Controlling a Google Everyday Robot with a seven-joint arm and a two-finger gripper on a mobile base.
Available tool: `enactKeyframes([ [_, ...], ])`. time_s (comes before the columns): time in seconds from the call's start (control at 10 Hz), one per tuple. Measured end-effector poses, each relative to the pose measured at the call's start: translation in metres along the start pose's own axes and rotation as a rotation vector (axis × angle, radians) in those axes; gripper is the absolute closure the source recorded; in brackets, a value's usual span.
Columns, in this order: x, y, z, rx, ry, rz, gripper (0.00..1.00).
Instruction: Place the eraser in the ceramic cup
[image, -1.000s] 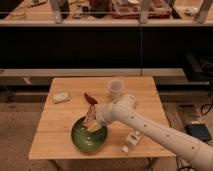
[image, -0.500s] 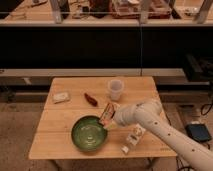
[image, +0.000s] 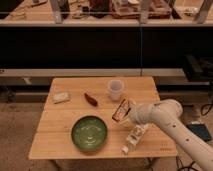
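Note:
The eraser (image: 120, 109), a flat dark bar with a reddish-orange rim, hangs tilted well above the table. My gripper (image: 125, 111) is shut on it, at the end of the white arm that comes in from the lower right. The ceramic cup (image: 115, 90), small, whitish and without a handle, stands upright on the table just behind the eraser and a little to its left. There is a small gap between the eraser and the cup.
A wide green bowl (image: 89, 133) sits at the front left of the wooden table (image: 65, 117). A pale block (image: 61, 97) lies at the left and a small reddish-brown object (image: 91, 99) beside it. A white tube (image: 134, 137) lies under the arm.
The arm has swung from above the green bowl to the right and back, carrying the eraser towards the cup. The gripper has stayed shut.

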Motion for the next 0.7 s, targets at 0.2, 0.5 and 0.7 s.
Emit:
enactKeyframes([
  [0.2,0.002,0.028,-0.01,-0.026,0.012,0.037,0.99],
  [0.5,0.032,0.066,-0.006,-0.016,0.068,0.097,0.99],
  [0.7,0.06,0.083,0.011,0.003,0.081,0.095,0.99],
])
